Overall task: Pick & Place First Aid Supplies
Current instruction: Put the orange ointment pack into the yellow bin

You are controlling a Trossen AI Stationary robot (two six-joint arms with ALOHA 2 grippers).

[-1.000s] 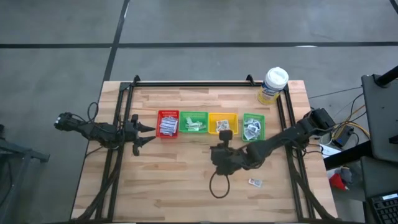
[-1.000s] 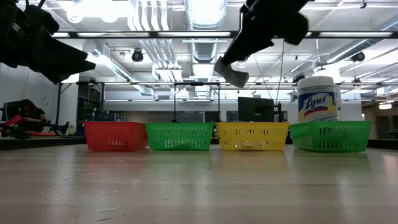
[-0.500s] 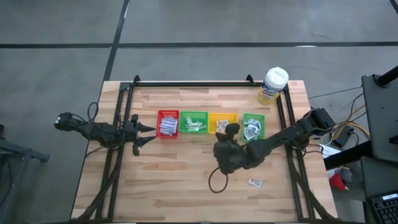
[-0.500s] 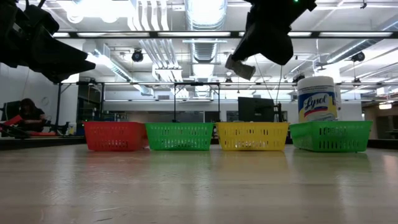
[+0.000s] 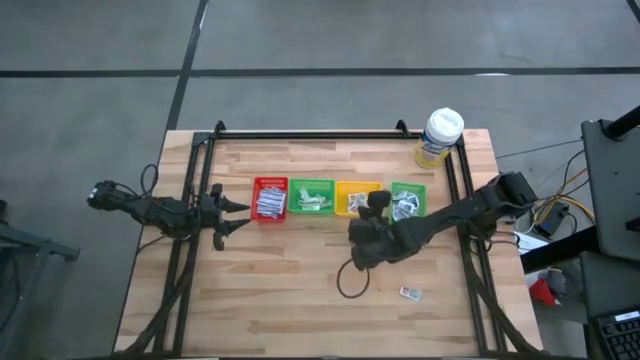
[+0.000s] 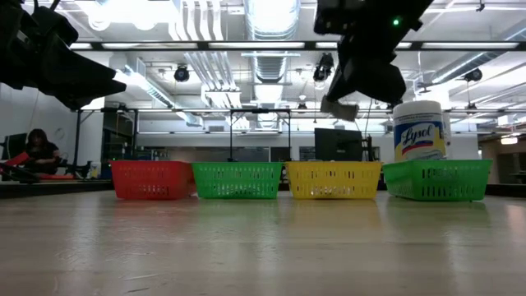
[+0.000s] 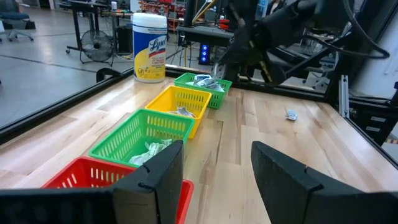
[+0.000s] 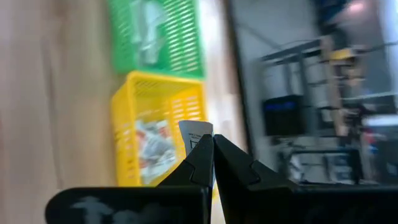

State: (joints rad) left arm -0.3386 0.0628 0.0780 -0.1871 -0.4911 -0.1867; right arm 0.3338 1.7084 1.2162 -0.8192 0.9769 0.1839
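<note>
Four trays stand in a row mid-table: red [image 5: 270, 198], green [image 5: 312, 196], yellow [image 5: 352, 190] and a second green [image 5: 410, 208], each with small paper packets inside. My right gripper [image 5: 378, 203] hovers above the yellow tray's right end, shut on a small white packet [image 6: 339, 106]. One more packet [image 5: 409, 292] lies flat on the wood near the front right. My left gripper [image 5: 240, 212] stands open left of the red tray, with nothing between its fingers [image 7: 161, 177]. My right gripper pinches the small white packet between its two fingertips, by one end [image 8: 199, 140]. The rest of the packet [image 8: 195, 129] sticks out past the tips. The fingers slant down toward the far edge. The packet is lifted clear, high above the yellow tray [image 8: 155, 155].
A white-lidded tub with a yellow label [image 5: 440, 137] stands at the far right corner. Black rails [image 5: 310, 133] frame the tabletop. A cable loop [image 5: 350, 282] hangs from the right arm over bare wood in front of the trays.
My right gripper has carried the packet toward the far edge and somewhat rightward, from in front of the yellow tray to above its right end. It has tipped and rolled on the way and stayed shut on the packet, which stays clear of the trays.
</note>
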